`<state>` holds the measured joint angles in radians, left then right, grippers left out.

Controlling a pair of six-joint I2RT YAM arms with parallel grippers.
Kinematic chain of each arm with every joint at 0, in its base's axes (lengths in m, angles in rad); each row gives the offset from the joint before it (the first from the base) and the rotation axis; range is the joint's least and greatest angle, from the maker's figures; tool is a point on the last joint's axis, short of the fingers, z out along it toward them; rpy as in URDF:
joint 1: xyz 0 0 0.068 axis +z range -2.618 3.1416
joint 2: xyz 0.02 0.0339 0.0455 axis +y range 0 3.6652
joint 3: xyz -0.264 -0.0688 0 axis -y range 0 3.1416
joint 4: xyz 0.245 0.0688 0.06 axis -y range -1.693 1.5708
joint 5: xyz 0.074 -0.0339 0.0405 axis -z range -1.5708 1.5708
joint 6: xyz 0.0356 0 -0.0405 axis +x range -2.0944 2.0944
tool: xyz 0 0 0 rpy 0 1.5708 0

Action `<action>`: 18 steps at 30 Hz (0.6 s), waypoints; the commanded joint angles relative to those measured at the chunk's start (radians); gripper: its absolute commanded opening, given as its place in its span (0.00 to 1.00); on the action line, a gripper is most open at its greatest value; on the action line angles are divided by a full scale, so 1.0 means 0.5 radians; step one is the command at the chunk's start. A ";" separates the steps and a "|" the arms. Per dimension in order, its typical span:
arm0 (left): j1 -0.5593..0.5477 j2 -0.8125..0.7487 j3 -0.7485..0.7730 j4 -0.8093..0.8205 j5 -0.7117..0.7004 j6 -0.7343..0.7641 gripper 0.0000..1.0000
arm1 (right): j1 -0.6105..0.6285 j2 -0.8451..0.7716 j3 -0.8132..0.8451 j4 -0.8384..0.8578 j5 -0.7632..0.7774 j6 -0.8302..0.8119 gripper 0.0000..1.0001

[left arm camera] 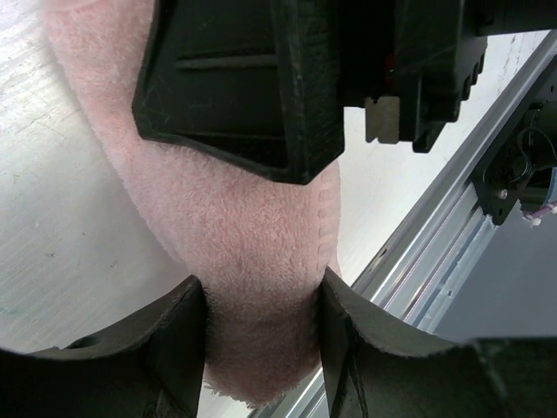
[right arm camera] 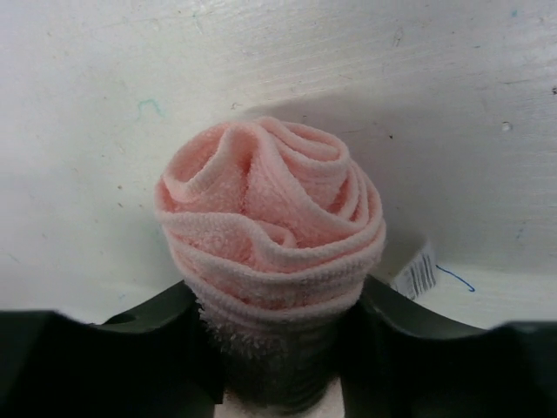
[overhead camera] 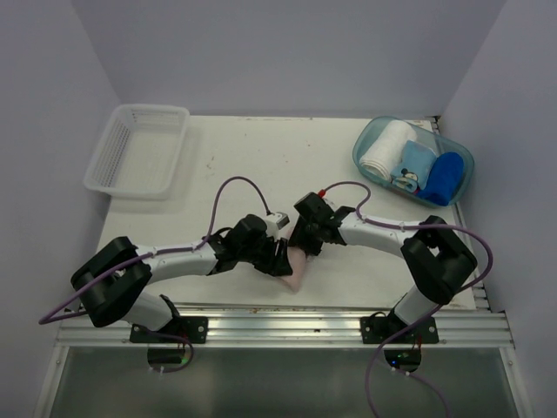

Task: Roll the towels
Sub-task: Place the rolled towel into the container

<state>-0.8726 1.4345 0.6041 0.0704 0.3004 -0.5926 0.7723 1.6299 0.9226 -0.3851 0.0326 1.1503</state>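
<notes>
The pale pink towel [overhead camera: 298, 268] lies rolled up near the table's front edge, between both arms. My left gripper [overhead camera: 280, 259] is half open around one end of it; in the left wrist view both fingers press into the pink towel [left arm camera: 252, 235] at the left gripper [left arm camera: 261, 313]. My right gripper [overhead camera: 306, 246] holds the other end; the right wrist view shows the spiral end of the pink towel [right arm camera: 270, 209] with the right gripper [right arm camera: 278, 348] closed against its sides. The royal blue towel [overhead camera: 444, 178] sits rolled in the clear tub [overhead camera: 462, 157] at the back right.
The tub also holds a rolled white towel [overhead camera: 385, 150] and a light blue printed cloth [overhead camera: 409, 170]. A white mesh basket [overhead camera: 139, 148] stands at the back left. The metal rail [overhead camera: 278, 326] runs along the front edge, close to the roll. A label tag [right arm camera: 416, 272] sticks out beside the roll.
</notes>
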 commanded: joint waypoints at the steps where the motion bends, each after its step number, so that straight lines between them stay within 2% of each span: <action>1: 0.006 -0.016 0.071 0.034 -0.003 -0.036 0.54 | 0.017 0.002 -0.063 0.224 -0.050 0.000 0.43; 3: 0.006 -0.037 0.074 0.028 0.016 -0.036 0.56 | 0.020 -0.005 -0.054 0.239 -0.041 -0.052 0.39; 6: 0.006 -0.101 0.086 0.019 0.031 -0.033 0.66 | 0.017 0.014 -0.032 0.288 -0.056 -0.150 0.32; 7: 0.006 -0.120 0.093 0.010 0.028 -0.024 0.73 | 0.017 0.023 -0.026 0.319 -0.059 -0.165 0.31; 10: 0.018 -0.172 0.154 -0.113 0.001 0.016 0.79 | 0.005 0.044 -0.035 0.392 -0.062 -0.217 0.24; 14: 0.073 -0.292 0.234 -0.364 -0.039 0.062 0.81 | -0.035 0.051 -0.047 0.470 -0.191 -0.318 0.23; 18: 0.220 -0.540 0.243 -0.441 -0.012 0.059 0.82 | -0.115 -0.023 -0.053 0.479 -0.216 -0.420 0.22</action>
<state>-0.8112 1.2621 0.6735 -0.1081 0.2913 -0.5823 0.7437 1.6485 0.9070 -0.2008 -0.0471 1.0069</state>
